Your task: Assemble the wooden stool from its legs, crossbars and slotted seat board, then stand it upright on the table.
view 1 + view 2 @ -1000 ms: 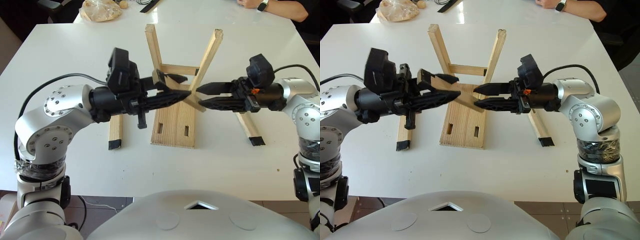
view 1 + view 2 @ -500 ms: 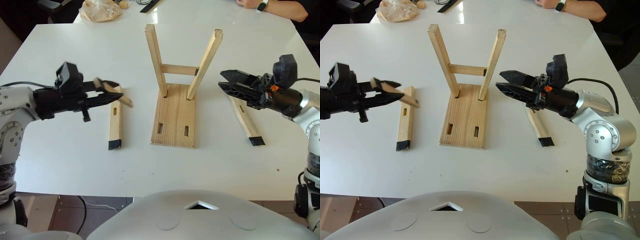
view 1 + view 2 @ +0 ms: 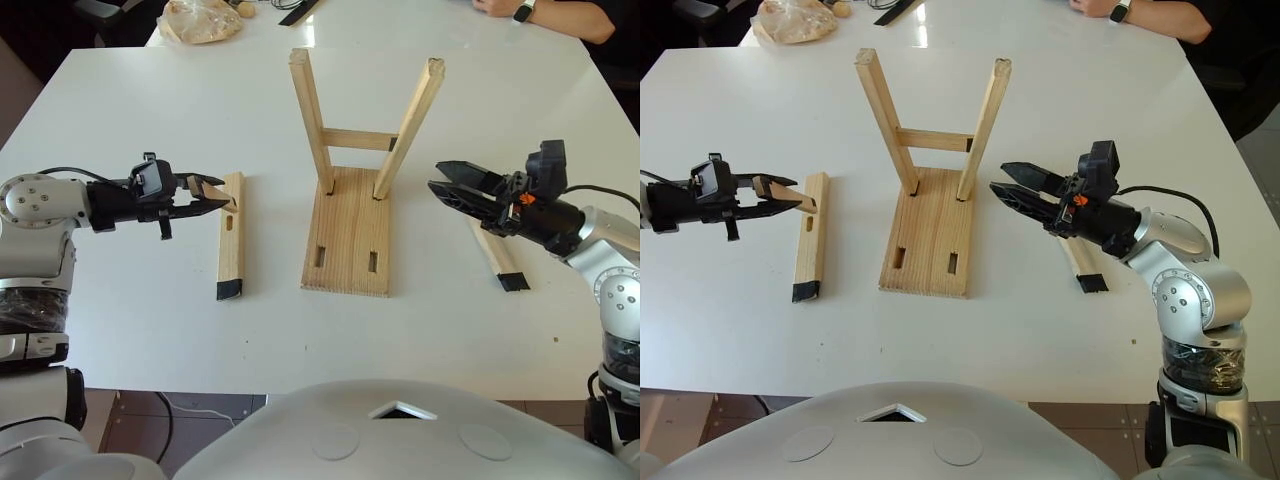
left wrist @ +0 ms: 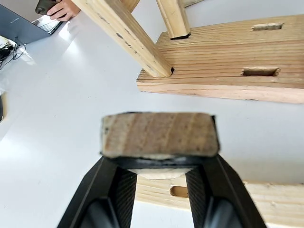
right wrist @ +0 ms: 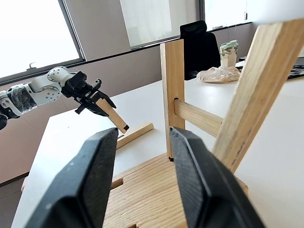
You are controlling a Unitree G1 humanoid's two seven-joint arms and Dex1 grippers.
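Your left end effector [image 3: 214, 190] is clamped narrow on a short crossbar [image 4: 159, 134]. Its fingers [image 4: 114, 187] pinch the piece from both flanks, and the end grain faces the wrist camera. Just below its tip, a loose leg [image 3: 232, 235] lies flat on the surface [image 3: 130, 100] with its slot facing up. Your right end effector [image 3: 434, 175] is partly open and carries nothing, and a second loose leg [image 3: 497, 258] lies on the surface under it. Between the two end effectors the seat board [image 3: 345, 250] lies flat, with two open slots [image 3: 320, 256] at the end closer to the robot. At its far end stand a left upright leg [image 3: 310, 115] and a right upright leg [image 3: 412, 115], tied together by a fitted crossbar [image 3: 358, 139]. The right end effector's tips point toward that frame, near it but apart.
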